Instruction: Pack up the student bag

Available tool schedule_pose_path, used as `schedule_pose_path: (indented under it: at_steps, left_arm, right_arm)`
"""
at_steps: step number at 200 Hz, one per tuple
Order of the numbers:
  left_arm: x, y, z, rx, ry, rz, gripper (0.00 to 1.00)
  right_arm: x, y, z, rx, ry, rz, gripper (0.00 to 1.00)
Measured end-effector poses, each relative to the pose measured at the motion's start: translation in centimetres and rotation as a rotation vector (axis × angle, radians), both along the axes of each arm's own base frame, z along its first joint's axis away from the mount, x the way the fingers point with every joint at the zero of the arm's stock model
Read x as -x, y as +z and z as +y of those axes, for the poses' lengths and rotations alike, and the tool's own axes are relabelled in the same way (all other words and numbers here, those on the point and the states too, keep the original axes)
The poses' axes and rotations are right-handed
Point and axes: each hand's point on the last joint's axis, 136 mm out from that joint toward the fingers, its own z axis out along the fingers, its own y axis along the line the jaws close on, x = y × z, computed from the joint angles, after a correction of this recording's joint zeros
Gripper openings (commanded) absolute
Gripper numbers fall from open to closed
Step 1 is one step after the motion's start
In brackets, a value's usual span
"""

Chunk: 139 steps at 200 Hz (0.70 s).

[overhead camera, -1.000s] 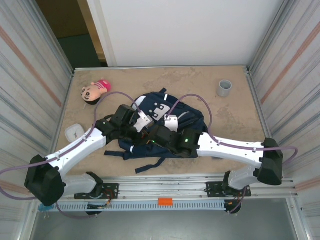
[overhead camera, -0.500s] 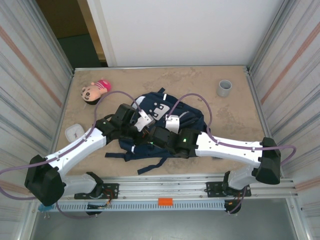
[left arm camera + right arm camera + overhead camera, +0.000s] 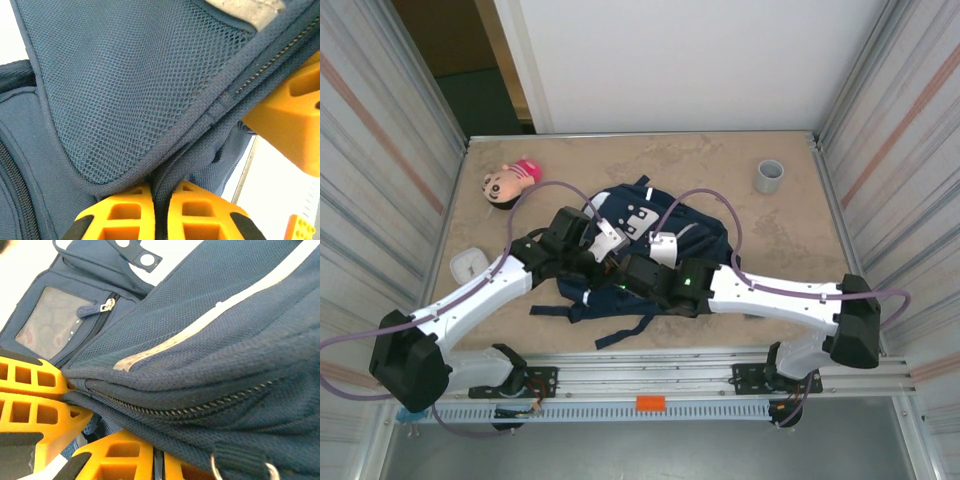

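Observation:
The student bag (image 3: 695, 238), navy with white patches and a thin white stripe (image 3: 200, 322), lies in the middle of the table under both arms. My left gripper (image 3: 603, 262) is shut on a fold of the bag's navy fabric (image 3: 165, 150); its orange fingers (image 3: 127, 212) pinch the fold from both sides. My right gripper (image 3: 157, 454) is shut just below the bag's zipper seam (image 3: 165, 410), with the bag's edge lying over its fingers (image 3: 120, 460). In the top view the right gripper (image 3: 626, 279) sits close beside the left one near the middle of the bag.
A doll head (image 3: 508, 181) with a pink bow lies at the back left. A grey cup (image 3: 769, 176) stands at the back right. A small white object (image 3: 468, 264) rests by the left wall. Dark straps (image 3: 620, 330) trail toward the near edge.
The right arm has shifted slightly left, closer to the left gripper. The bag's near edge has bunched a little with it. The left arm holds still.

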Motion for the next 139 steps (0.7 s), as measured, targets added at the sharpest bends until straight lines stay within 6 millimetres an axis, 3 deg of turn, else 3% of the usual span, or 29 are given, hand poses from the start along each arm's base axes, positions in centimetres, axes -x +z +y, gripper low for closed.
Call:
schedule_pose_path:
  at_steps: [82, 130, 139]
  left_arm:
    - [-0.7, -0.1, 0.9, -0.017, 0.007, -0.026, 0.00]
    - [-2.4, -0.8, 3.7, -0.104, 0.039, -0.091, 0.00]
    - [-2.4, -1.0, 4.0, -0.124, 0.039, -0.097, 0.05]
  right_arm:
    - [0.3, 0.8, -1.8, -0.024, 0.033, 0.025, 0.00]
    - [0.1, 0.7, -5.5, -0.037, 0.046, 0.064, 0.00]
    - [0.2, 0.4, -5.7, -0.036, 0.065, 0.070, 0.00]
